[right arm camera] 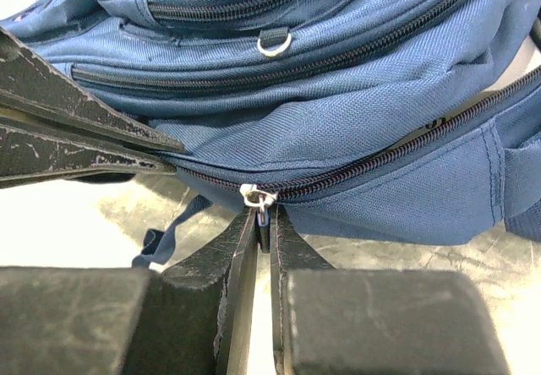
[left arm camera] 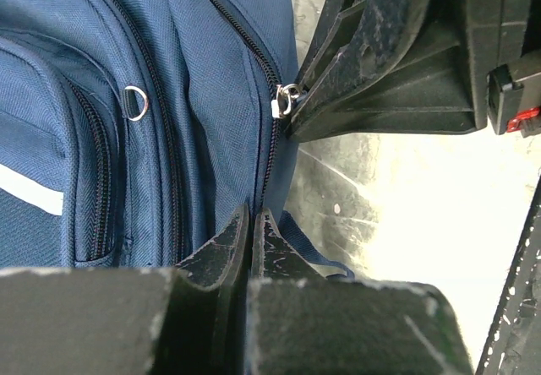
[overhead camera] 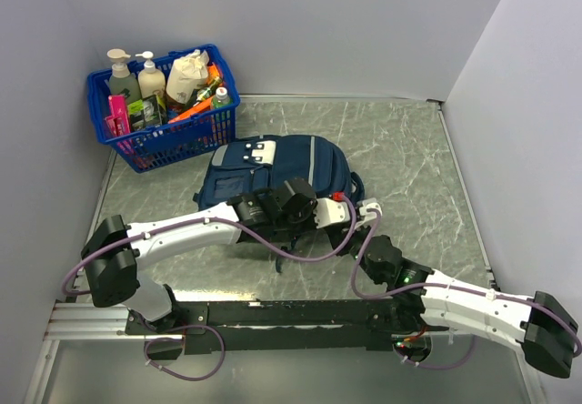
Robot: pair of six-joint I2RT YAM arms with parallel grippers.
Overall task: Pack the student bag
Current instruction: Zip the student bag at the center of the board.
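The navy student bag [overhead camera: 273,169] lies flat in the middle of the table, its white patch facing the back. My right gripper [overhead camera: 344,206] is at the bag's near right edge. In the right wrist view it [right arm camera: 264,216] is shut on the silver zipper pull [right arm camera: 256,196] of the main zipper. My left gripper [overhead camera: 314,215] is just left of it at the same edge. In the left wrist view it [left arm camera: 251,216] is shut on the bag's fabric [left arm camera: 211,122] along the zipper line, below the pull [left arm camera: 286,100]. The bag [right arm camera: 338,113] fills the upper part of the right wrist view.
A blue plastic basket [overhead camera: 182,131] stands at the back left, holding pump bottles, a white pouch and other small items. Grey walls close in the left, back and right sides. A dark strap [right arm camera: 169,231] trails from under the bag on the marble tabletop.
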